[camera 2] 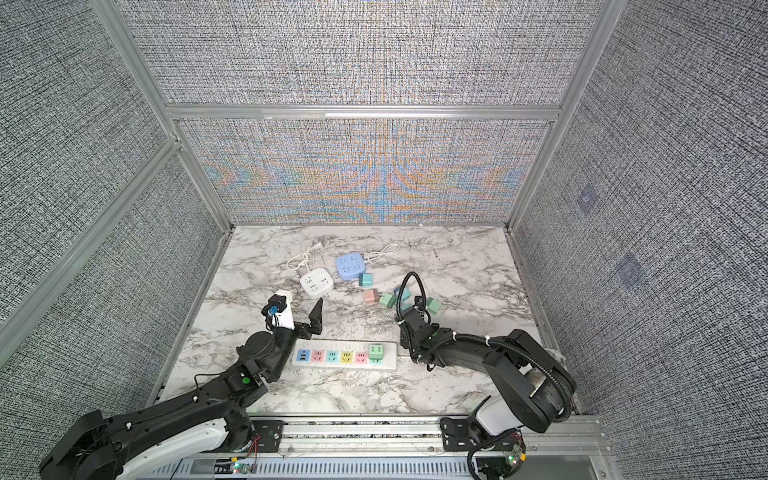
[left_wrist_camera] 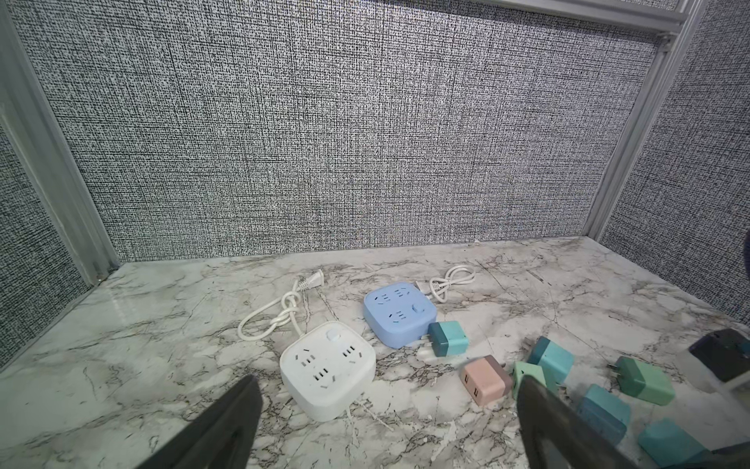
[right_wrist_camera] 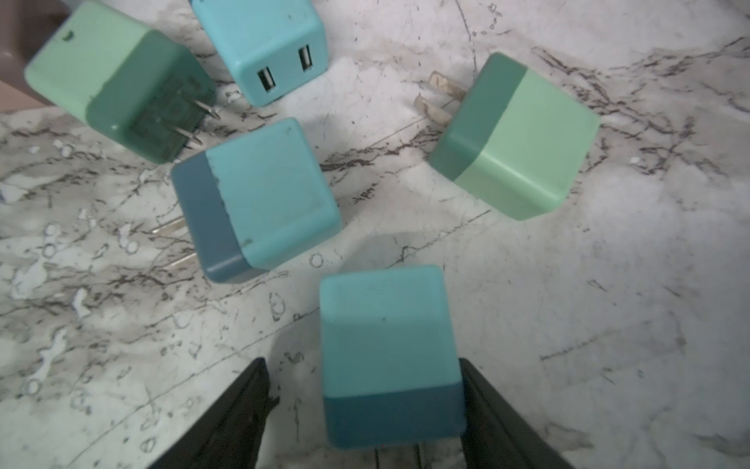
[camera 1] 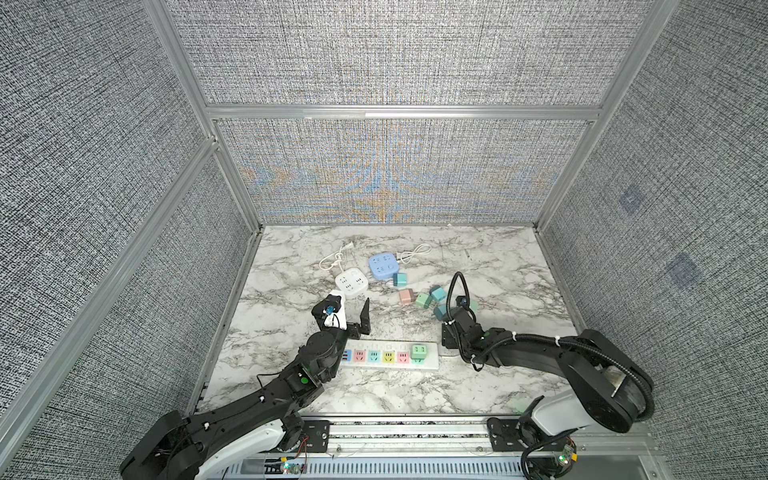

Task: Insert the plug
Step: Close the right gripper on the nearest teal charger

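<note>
The right claw (right_wrist_camera: 363, 365) straddles a teal plug (right_wrist_camera: 389, 345) lying on the tabletop (right_wrist_camera: 608, 325). One finger seems to touch its side and the other stands a little apart, so the jaws are not clamped. In both top views this plug sits about 2 o'clock from the strip (camera 1: 386, 366), mostly hidden by the arm. The left claw (left_wrist_camera: 389, 385) gapes wide and empty, about 11 o'clock from the strip. A green plug (camera 1: 417, 351) sits in the strip's 3 o'clock end.
</note>
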Available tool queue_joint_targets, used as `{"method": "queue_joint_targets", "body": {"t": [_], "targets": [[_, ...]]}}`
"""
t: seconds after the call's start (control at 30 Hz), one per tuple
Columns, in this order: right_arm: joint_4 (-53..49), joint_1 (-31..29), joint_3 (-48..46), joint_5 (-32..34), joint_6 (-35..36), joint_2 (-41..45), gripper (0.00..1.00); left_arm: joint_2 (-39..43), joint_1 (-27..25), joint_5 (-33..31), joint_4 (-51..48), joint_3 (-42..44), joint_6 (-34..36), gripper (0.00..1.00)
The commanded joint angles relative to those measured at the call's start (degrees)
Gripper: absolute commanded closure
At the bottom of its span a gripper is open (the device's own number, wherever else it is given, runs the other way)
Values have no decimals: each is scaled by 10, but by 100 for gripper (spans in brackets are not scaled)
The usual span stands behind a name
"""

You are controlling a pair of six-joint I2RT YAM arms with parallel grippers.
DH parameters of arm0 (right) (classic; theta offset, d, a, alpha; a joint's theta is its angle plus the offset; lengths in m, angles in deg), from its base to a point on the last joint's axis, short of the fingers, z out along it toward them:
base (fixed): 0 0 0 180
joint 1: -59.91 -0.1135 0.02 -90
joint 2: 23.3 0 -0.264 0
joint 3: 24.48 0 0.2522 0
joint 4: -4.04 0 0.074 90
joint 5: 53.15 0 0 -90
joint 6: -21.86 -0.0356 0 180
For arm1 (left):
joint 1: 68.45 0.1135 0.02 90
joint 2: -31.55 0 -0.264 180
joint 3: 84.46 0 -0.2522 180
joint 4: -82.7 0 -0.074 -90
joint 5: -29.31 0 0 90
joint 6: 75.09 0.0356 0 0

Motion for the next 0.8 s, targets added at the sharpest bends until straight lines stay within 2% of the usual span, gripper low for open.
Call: {"method": "queue_joint_targets", "body": {"t": [0.0,0.23,0.77], "targets": [[23,26,-21,-49,12,-2,29,-2,-1,2,6,-1,2,1],[37,37,-34,-61,16,-3,34,-6,-1,3,7,-2,2,1],[36,37,-22,-75,43,-7,62,-14,-1,5,5,-5,-1,1]]}}
